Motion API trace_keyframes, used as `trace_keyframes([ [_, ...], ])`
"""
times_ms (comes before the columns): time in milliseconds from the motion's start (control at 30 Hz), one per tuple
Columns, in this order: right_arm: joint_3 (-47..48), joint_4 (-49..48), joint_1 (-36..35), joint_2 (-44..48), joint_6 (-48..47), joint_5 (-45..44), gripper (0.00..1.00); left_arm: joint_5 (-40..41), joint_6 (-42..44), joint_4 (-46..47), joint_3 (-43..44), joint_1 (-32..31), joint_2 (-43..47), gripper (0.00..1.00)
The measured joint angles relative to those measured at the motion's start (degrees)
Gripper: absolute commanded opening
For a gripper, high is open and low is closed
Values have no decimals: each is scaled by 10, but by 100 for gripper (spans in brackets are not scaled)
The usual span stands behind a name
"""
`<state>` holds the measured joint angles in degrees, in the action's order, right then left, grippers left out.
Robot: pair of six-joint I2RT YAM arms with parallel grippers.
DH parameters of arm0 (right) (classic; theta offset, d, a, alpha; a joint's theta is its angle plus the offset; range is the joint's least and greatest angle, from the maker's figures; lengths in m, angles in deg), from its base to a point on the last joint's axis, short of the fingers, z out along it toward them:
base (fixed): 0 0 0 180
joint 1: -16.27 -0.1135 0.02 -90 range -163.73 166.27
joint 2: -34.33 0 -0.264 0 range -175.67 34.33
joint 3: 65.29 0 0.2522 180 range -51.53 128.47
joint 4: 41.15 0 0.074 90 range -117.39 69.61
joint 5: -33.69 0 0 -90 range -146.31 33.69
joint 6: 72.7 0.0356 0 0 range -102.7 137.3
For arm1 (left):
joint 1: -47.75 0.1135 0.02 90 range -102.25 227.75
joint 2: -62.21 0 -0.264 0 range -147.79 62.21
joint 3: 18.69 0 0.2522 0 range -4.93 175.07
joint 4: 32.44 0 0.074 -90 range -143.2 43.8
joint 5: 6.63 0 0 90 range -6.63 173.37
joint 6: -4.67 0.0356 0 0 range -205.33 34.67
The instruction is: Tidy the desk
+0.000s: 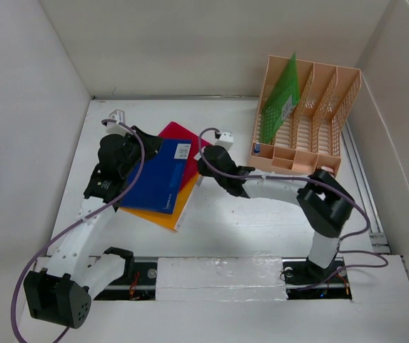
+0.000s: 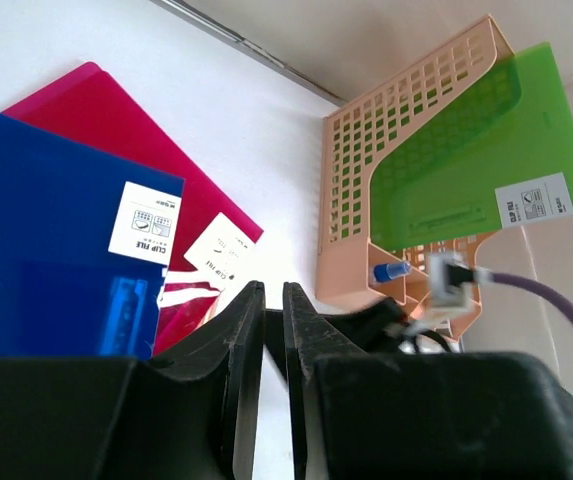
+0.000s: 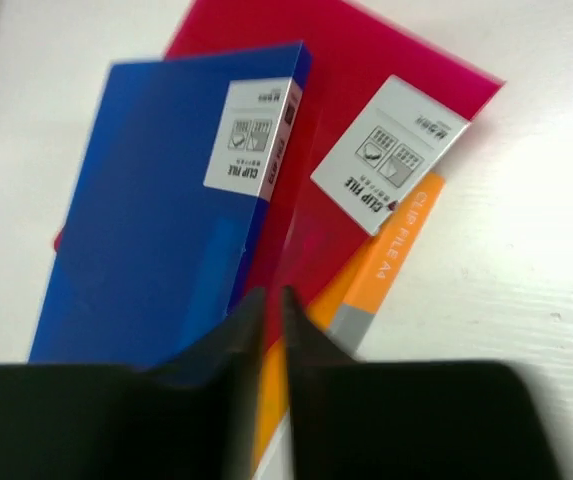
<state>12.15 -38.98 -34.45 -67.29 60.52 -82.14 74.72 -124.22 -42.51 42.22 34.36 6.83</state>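
Note:
The white desk point(image 1: 247, 221) holds a stack of clip files: a blue file point(image 1: 158, 179) on top, a red file point(image 1: 179, 133) under it, an orange file point(image 1: 168, 218) at the bottom. My left gripper point(image 1: 153, 141) is high over the stack's far left part, jaws almost together with nothing between them point(image 2: 274, 290). My right gripper point(image 1: 201, 171) is at the stack's right edge, shut and empty, its tips over the red and orange files point(image 3: 271, 295). The blue file point(image 3: 156, 220), red file point(image 3: 266, 30) and orange file point(image 3: 386, 260) show in the right wrist view.
A peach slotted file rack point(image 1: 311, 153) stands at the back right, with a green file point(image 1: 284, 89) upright in its leftmost slot. A small blue-capped item point(image 2: 391, 271) lies in a front compartment. White panels wall the desk on three sides.

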Motion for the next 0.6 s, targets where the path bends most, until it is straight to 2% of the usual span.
trace_keyframes([
  [33,21,12,0,-21,-5,6,31,-1,0,0,0,0,0,10],
  [67,46,28,-1,-44,-10,9,51,0,0,-1,0,0,0,10],
  [167,135,66,-5,-115,-27,16,55,0,0,-1,0,0,0,11],
  [333,234,104,-8,-190,-35,27,53,-1,0,0,0,0,3,11],
  [600,276,148,-9,-239,-27,39,45,-13,0,0,0,0,19,11],
])
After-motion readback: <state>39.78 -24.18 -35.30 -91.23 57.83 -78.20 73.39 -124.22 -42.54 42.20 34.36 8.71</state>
